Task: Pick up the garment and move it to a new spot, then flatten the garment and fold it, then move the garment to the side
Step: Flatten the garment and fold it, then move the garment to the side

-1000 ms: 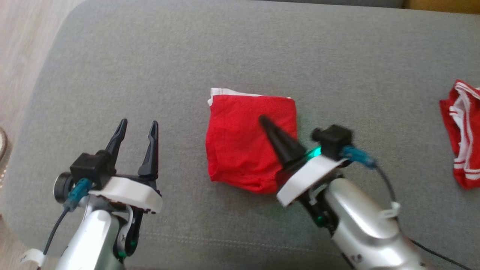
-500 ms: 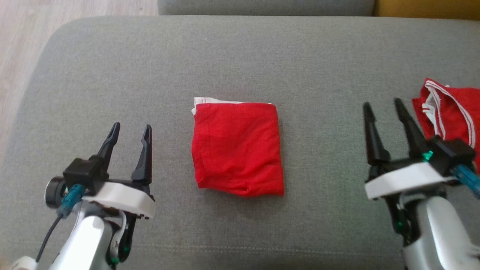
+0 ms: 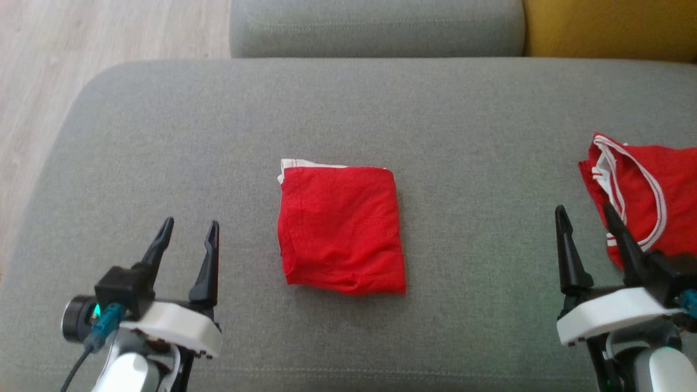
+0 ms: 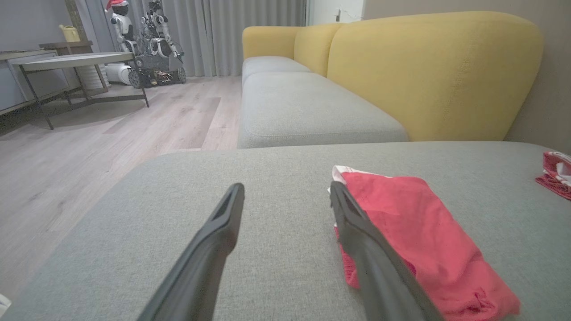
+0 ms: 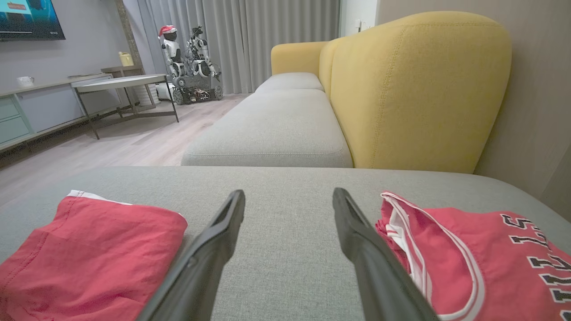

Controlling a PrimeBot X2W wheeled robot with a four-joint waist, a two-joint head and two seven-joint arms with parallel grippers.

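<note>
- Garment [image 3: 340,228]: red, with white trim showing at the far-left corner, folded into a compact near-square. It lies flat near the middle of the grey sofa cushion [image 3: 435,109] and touches neither gripper.
- Left gripper [image 3: 190,223]: fingers spread wide with nothing between them. It hovers near the cushion's front edge, to the left of the garment and apart from it.
- Right gripper [image 3: 584,208]: fingers spread wide and empty. It is well to the right of the garment, just beside a red jersey [image 3: 642,185] with white trim and lettering.
- Status, as judged: relocation, flattening and folding appear complete. The edges are mostly square, with a small wrinkle at the near hem.
- Remaining, as judged: the move to the side. The garment sits centrally, so this step looks not yet done, though the views do not settle whether this spot is the intended one.
</note>
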